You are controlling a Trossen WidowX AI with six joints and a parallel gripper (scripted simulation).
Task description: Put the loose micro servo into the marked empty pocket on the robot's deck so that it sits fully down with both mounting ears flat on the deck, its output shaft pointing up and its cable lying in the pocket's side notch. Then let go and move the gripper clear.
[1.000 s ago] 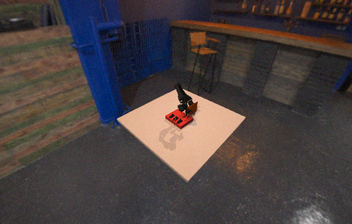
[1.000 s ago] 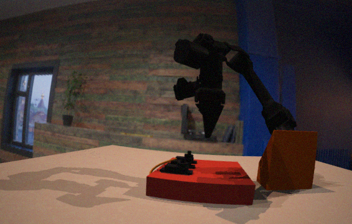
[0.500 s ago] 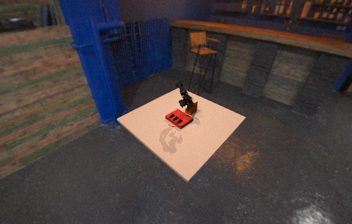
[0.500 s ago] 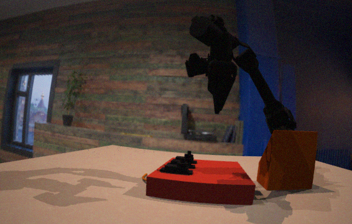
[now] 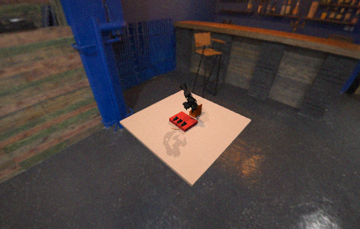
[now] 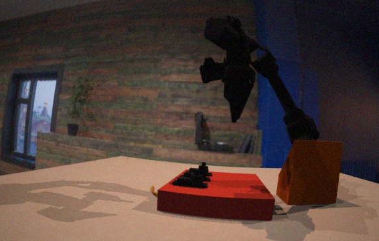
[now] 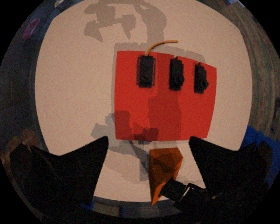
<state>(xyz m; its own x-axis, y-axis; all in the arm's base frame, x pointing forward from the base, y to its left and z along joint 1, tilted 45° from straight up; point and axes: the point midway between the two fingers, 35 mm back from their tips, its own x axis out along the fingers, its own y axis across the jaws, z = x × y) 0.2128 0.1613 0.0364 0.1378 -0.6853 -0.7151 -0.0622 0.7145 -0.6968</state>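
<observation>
The black parallel-jaw gripper is hanging high above the flat red rectangular deck, its jaws standing wide apart and holding nothing; in the wrist view the two dark fingers are framing the bottom corners of the picture, well to either side, with only air between them. Nothing is touching the jaws.

The small black micro servo is sitting in the deck, at one end of a row of three black servo bodies along the deck's far edge as the wrist camera sees it. The other two black servos are standing beside it, evenly spaced. A thin orange cable is curling out from the end servo over the deck's edge onto the pale pink square worktop. Whether the mounting ears are lying flat cannot be told at this size; in the exterior view a short stub is sticking up from the cluster of servos, and the orange cable end is showing just beside the deck's near corner.

The black jointed arm is rising from an orange block-shaped base standing just beside the deck. The arm's grey shadow is falling across the worktop and part of the deck. Nothing is standing between the jaws and the deck below.
</observation>
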